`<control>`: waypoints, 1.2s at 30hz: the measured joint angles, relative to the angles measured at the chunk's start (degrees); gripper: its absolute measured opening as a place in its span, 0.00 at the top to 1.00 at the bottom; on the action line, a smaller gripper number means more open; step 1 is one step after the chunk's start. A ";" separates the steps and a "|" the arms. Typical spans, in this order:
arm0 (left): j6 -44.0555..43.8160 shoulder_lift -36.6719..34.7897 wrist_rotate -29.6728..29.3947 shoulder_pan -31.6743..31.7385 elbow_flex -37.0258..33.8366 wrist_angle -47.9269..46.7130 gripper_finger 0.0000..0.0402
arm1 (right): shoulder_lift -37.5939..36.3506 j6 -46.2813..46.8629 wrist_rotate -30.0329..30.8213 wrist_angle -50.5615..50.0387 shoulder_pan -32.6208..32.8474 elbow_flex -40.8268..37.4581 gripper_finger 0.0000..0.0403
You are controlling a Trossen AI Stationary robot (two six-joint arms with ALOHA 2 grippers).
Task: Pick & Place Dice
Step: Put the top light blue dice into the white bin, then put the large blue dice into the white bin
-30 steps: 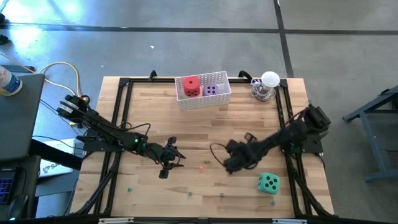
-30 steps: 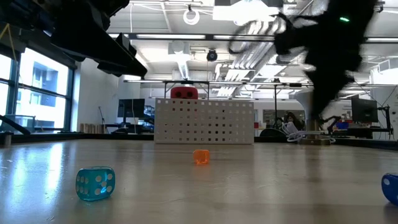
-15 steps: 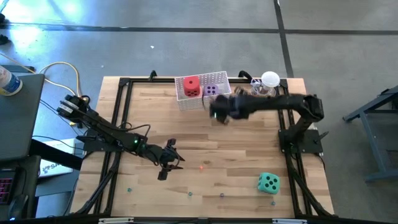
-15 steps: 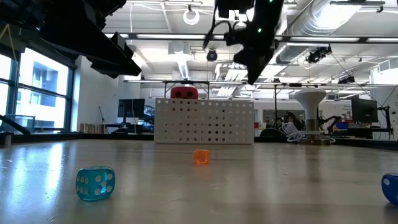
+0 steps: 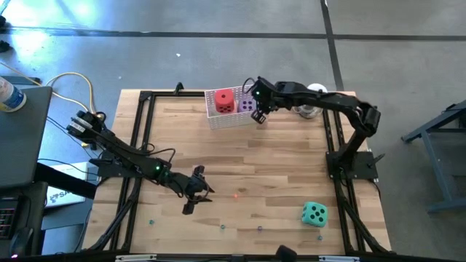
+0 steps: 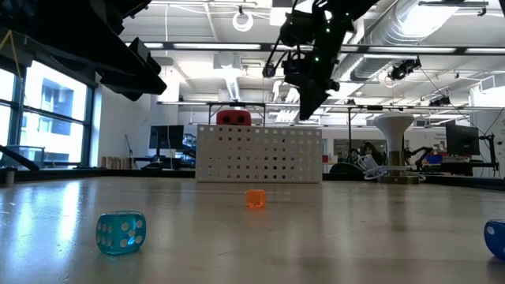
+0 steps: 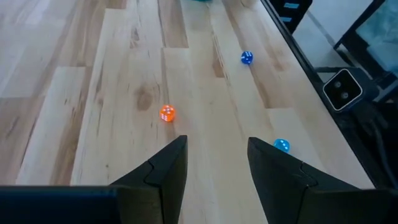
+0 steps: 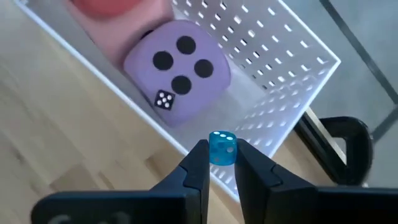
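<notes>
**Three big dice binned, one small blue die pinched above the basket**

Four fingers show in the wrist views. From the left: the left gripper [image 5: 193, 195] hangs low over the wooden table [image 5: 291, 156] with its fingers [image 7: 165, 165] spread and holding nothing; ahead of it lie a tiny orange die [image 7: 166, 113] and two tiny blue dice [image 7: 247, 58] near the table's edge. At the far edge stands the white perforated basket [image 5: 234, 119], with the red die on top of a pink die and the purple die [image 5: 248, 104] beside them inside; the purple one shows four dark pips upward [image 8: 180, 65], and a very small black die [image 8: 163, 100] rests against it. The right gripper [image 8: 221, 163] reaches over the basket's right end, fingers closed on a small blue die [image 8: 221, 148] held above the rim (white pips facing the camera). Cubes have no long axis. Well apart, near the front right, sits the green die [image 5: 314, 214], upright, dark pips on top. The low view looks into a workshop with windows and ceiling ducts.
</notes>
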 joint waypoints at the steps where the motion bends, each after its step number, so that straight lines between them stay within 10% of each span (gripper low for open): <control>1: -0.06 0.00 -0.03 -0.08 0.00 0.00 0.59 | 0.00 -0.02 -0.37 0.58 -0.22 -0.35 0.88; 36: 0.31 2.23 -0.03 -0.66 0.00 0.90 0.59 | -5.01 -5.36 5.15 7.85 8.98 -4.95 0.49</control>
